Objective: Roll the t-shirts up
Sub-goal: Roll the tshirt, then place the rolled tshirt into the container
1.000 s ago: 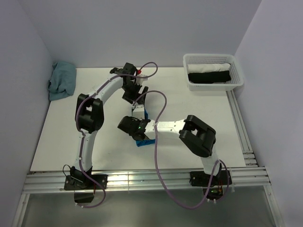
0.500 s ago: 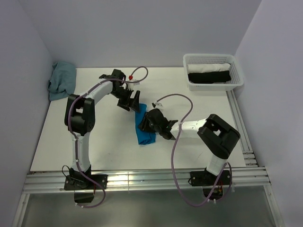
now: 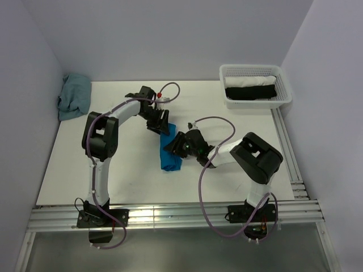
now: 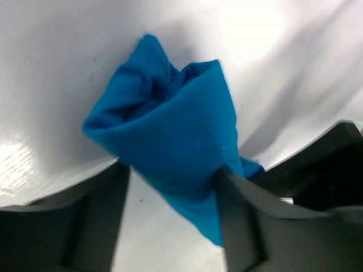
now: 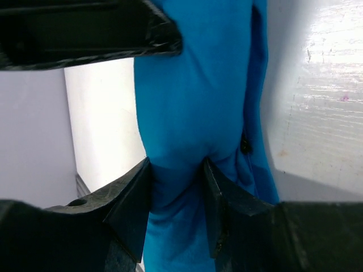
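1. The t-shirt (image 3: 169, 156), a bright blue rolled bundle, lies on the white table (image 3: 113, 181), well apart from the white mesh basket (image 3: 258, 103) in the table's far right corner.
2. The right arm (image 3: 255, 158) was folded over the bundle a second ago and hid most of it. Now its elbow stands on the basket's side of the bundle, and its forearm reaches low across the table, away from the basket.
3. The left arm (image 3: 102, 136) stands farther from the basket than the bundle does. Its wrist has come closer to the bundle than it was a second ago.
4. The basket holds a white roll (image 3: 252, 81) and, just beside it, a black roll (image 3: 249, 92), as before.
5. A crumpled teal cloth (image 3: 74, 96) lies in the corner opposite the basket along the same far edge. It has not moved.
6. Nearly the whole length of the t-shirt now shows. A second ago only a small blue patch did.
7. The right gripper (image 3: 177, 146) meets the bundle on the side that faces the basket. The right wrist view shows the right gripper (image 5: 176, 164) clamped on the t-shirt (image 5: 193, 90), the cloth pinched narrow between the fingers.
8. The left gripper (image 3: 163, 126) is at the bundle's end nearest the basket's edge of the table. In the left wrist view the left gripper (image 4: 170, 170) has a finger on either side of the t-shirt (image 4: 170, 130), both touching the cloth. Whether they squeeze it I cannot tell.
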{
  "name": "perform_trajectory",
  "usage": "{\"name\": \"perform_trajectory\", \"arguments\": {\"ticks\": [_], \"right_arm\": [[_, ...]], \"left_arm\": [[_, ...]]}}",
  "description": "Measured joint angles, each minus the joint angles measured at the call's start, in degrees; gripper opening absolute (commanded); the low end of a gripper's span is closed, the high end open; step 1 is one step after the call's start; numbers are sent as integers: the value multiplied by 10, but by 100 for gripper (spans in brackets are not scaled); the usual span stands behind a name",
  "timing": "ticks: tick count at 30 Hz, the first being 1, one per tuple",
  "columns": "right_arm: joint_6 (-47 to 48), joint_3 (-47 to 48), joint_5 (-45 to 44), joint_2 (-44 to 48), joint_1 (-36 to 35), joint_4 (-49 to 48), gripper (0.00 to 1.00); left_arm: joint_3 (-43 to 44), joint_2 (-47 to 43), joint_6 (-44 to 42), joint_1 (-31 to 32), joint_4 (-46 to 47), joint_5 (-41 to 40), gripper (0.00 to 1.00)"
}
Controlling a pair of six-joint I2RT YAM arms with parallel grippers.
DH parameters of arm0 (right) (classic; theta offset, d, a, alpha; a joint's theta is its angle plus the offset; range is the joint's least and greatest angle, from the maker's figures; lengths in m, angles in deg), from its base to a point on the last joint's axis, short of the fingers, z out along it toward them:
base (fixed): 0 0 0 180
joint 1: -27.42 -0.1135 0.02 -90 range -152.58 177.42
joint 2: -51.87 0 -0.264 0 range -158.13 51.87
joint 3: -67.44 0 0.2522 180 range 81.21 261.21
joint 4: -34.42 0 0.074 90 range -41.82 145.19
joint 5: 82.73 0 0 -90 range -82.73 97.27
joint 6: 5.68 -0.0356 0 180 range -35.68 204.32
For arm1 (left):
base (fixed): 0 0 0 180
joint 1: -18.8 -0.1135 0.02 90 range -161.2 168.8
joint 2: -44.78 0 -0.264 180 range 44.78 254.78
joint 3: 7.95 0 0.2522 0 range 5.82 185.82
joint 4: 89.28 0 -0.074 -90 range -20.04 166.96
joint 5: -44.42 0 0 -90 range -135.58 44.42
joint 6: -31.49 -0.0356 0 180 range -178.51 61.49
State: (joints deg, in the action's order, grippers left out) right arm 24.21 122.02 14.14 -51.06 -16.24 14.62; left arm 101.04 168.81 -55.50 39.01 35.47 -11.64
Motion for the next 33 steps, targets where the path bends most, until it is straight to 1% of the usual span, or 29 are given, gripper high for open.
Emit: {"name": "perform_trajectory", "arguments": {"ticks": [1, 2, 3, 6, 7, 14, 17, 18, 20, 21, 25, 28, 33], "right_arm": [[-5, 0, 0, -3, 1, -5, 45], [-9, 0, 0, -4, 2, -8, 45], [-13, 0, 0, -5, 2, -8, 46], [-14, 6, -5, -4, 2, 5, 50], [-13, 12, -10, -3, 2, 17, 53], [17, 47, -59, 32, -10, 139, 61], [27, 47, -77, 57, -11, 180, 64], [31, 49, -83, 64, -11, 195, 67], [40, 55, -92, 71, -12, 216, 69], [43, 60, -94, 71, -12, 225, 71], [52, 62, -90, 69, -9, 227, 73], [56, 61, -74, 57, 0, 208, 77], [69, 66, -44, 31, 19, 184, 79]], "left_arm": [[15, 9, 5, 5, -10, -14, 49], [28, 17, 9, 10, -21, -25, 48], [39, 23, 11, 16, -31, -38, 44], [63, 30, 11, 30, -54, -71, 34], [69, 31, 11, 33, -61, -80, 33], [87, 38, 7, 45, -79, -115, 32], [91, 38, 6, 49, -82, -125, 32], [93, 39, 7, 50, -84, -127, 32], [98, 41, 6, 52, -88, -130, 32], [99, 42, 6, 52, -89, -131, 33], [99, 42, 6, 54, -90, -135, 33], [100, 42, 6, 56, -90, -138, 34], [100, 42, 4, 57, -90, -140, 34]]}}
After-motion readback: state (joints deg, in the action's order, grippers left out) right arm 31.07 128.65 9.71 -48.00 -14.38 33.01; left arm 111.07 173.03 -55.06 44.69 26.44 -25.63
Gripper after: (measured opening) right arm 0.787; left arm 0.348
